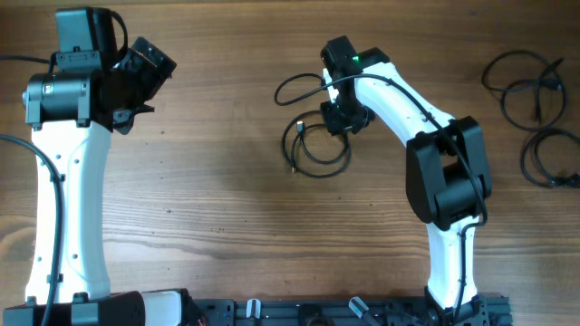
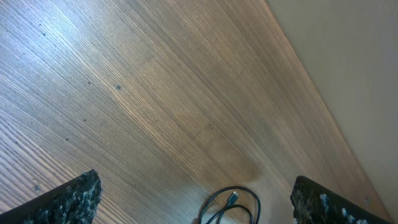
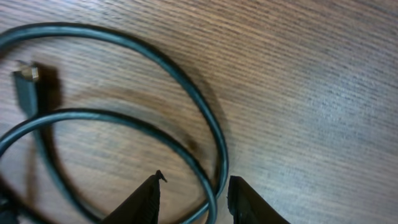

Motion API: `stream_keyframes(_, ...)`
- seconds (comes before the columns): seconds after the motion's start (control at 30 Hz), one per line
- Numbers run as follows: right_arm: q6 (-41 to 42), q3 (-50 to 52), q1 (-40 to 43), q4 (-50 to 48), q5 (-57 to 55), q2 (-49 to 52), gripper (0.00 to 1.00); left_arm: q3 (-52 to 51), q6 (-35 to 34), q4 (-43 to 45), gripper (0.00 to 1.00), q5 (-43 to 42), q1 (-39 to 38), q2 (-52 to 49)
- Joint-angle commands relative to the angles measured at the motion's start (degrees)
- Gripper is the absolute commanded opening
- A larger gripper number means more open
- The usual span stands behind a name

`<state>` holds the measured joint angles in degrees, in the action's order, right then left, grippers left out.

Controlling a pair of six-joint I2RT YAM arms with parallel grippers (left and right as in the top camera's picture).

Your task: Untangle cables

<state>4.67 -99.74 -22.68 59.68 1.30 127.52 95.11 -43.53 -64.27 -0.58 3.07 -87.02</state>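
Grasping step: at centre frame, the right gripper [image 3: 196, 182] stands narrow astride two crossing strands of the thin black looped cables [image 1: 313, 145] on the wooden worktop [image 1: 217, 181], not yet pinching them. Next it should probably close, then lift gently. The left gripper [image 1: 140, 86], upper left, gapes wide.

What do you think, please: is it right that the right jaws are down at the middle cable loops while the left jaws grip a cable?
Not quite: the left jaws grip nothing. The left wrist view shows them wide open over bare wood, with the cable loops lying clear of them. The right jaws are indeed down at those loops.
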Motion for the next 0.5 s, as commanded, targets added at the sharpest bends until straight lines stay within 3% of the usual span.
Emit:
stream_keyframes(0.0,-1.4,2.0,0.2,-1.7,-2.8,1.0,0.38,0.0,1.4,-0.1,1.00,-0.5,0.4,0.0)
stream_keyframes(0.47,-0.7,8.3,0.2,-6.3,0.0,1.0,0.37,0.0,1.3,-0.5,1.00,-0.5,0.4,0.0)
